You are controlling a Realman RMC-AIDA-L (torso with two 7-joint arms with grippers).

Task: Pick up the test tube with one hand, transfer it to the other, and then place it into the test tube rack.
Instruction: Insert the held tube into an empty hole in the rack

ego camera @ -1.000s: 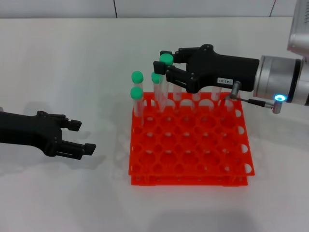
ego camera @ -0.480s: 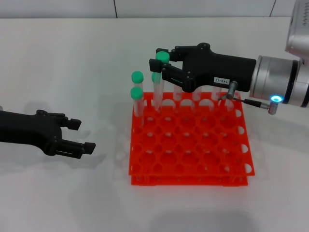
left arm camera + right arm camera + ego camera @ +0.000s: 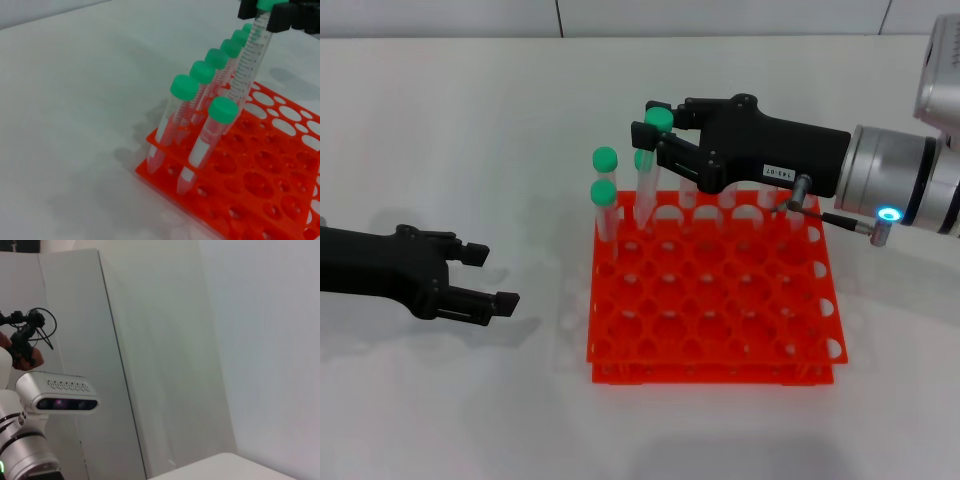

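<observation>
The test tube (image 3: 647, 195), clear with a green cap, hangs tilted in my right gripper (image 3: 656, 126), which is shut on it just under the cap. Its lower end reaches the top tier of the orange-red test tube rack (image 3: 710, 330) at the back left corner. The left wrist view shows the same tube (image 3: 248, 70) leaning over the rack (image 3: 280, 200), with the right gripper (image 3: 272, 12) at its cap. My left gripper (image 3: 492, 280) hovers open and empty over the table, left of the rack.
Several other green-capped tubes (image 3: 604, 200) stand in the rack's back row and left edge, close around the held tube (image 3: 184, 95). The rack's front rows are open holes. The right wrist view shows a wall, a camera housing (image 3: 60, 395) on a robot arm and a table corner.
The right gripper has carried the tube slightly left and the arm has dipped a little. The left gripper has barely moved.
</observation>
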